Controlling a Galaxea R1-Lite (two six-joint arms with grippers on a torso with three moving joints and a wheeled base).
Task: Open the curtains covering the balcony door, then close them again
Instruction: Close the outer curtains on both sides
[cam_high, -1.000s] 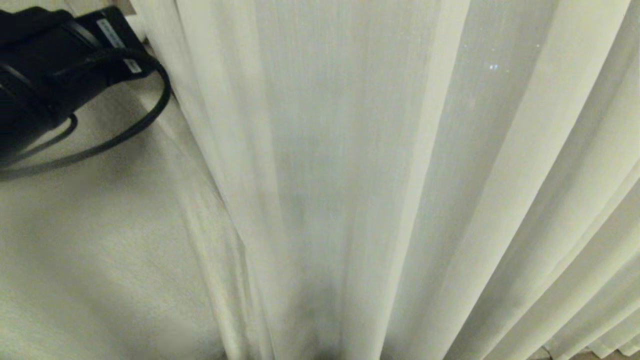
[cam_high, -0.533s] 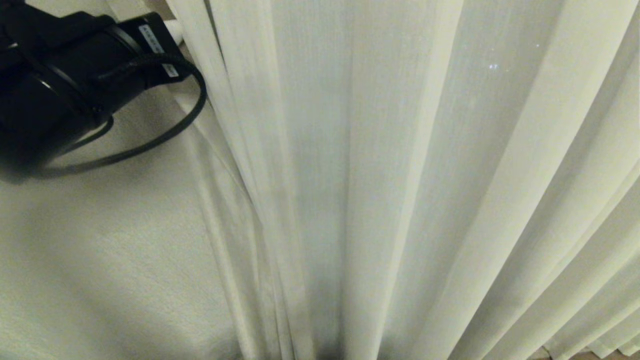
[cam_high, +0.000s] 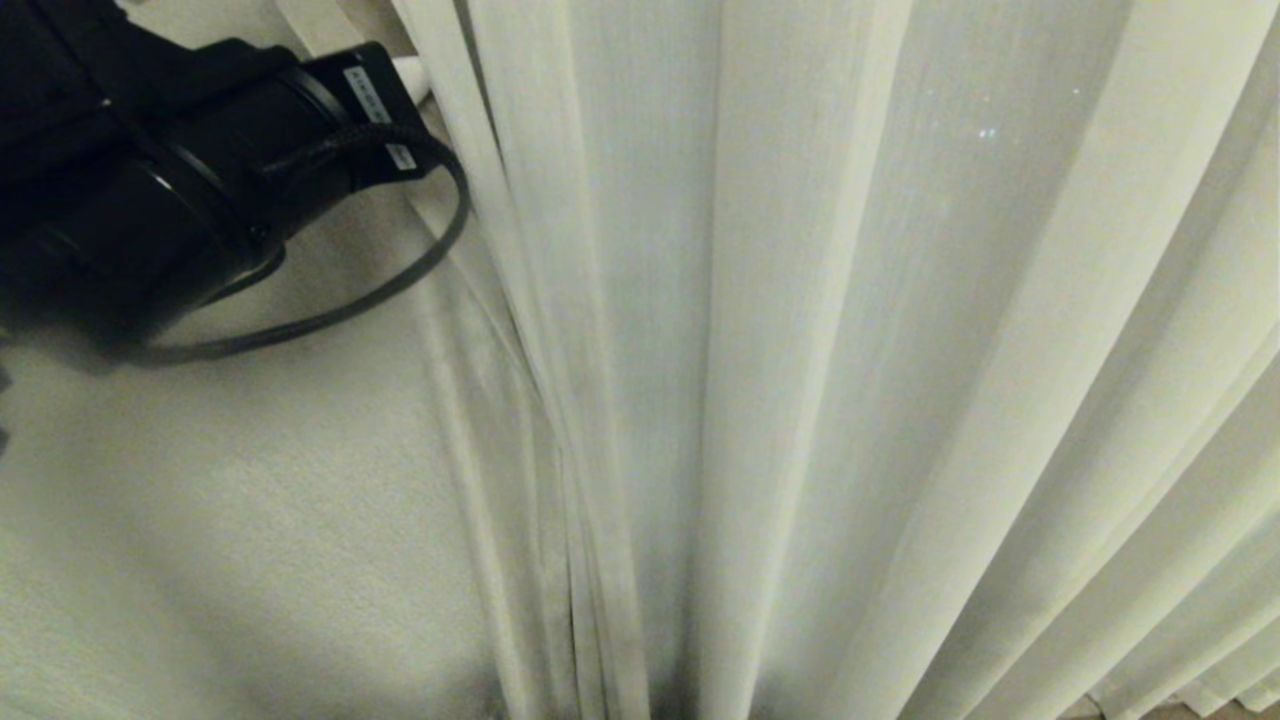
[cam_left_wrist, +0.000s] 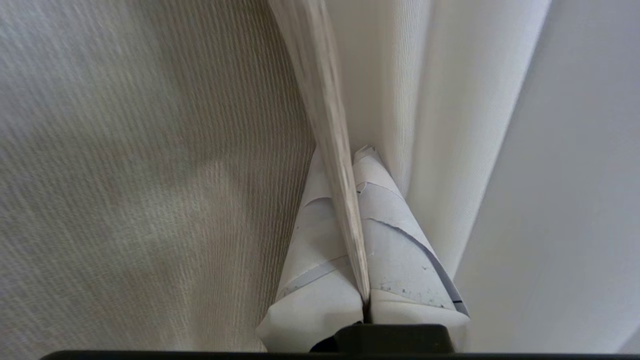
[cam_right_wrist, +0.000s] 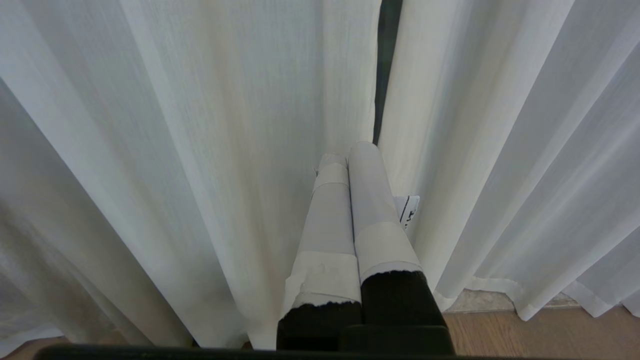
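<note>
Cream, slightly sheer woven curtains (cam_high: 800, 350) with deep vertical pleats fill the head view, hems reaching wooden floor (cam_right_wrist: 525, 330) lower right. Left gripper (cam_left_wrist: 361, 165) upper left, taped fingers clamped on a curtain edge. Right gripper (cam_right_wrist: 347, 157) together, holding nothing, beside a dark gap between panels

A strip of brown wooden floor (cam_right_wrist: 525, 330) is seen low in the right wrist view, with a paler band (cam_right_wrist: 492, 300) where it ends. A dark vertical gap (cam_right_wrist: 385, 70) is shown higher up. Soft, even light is cast throughout.
</note>
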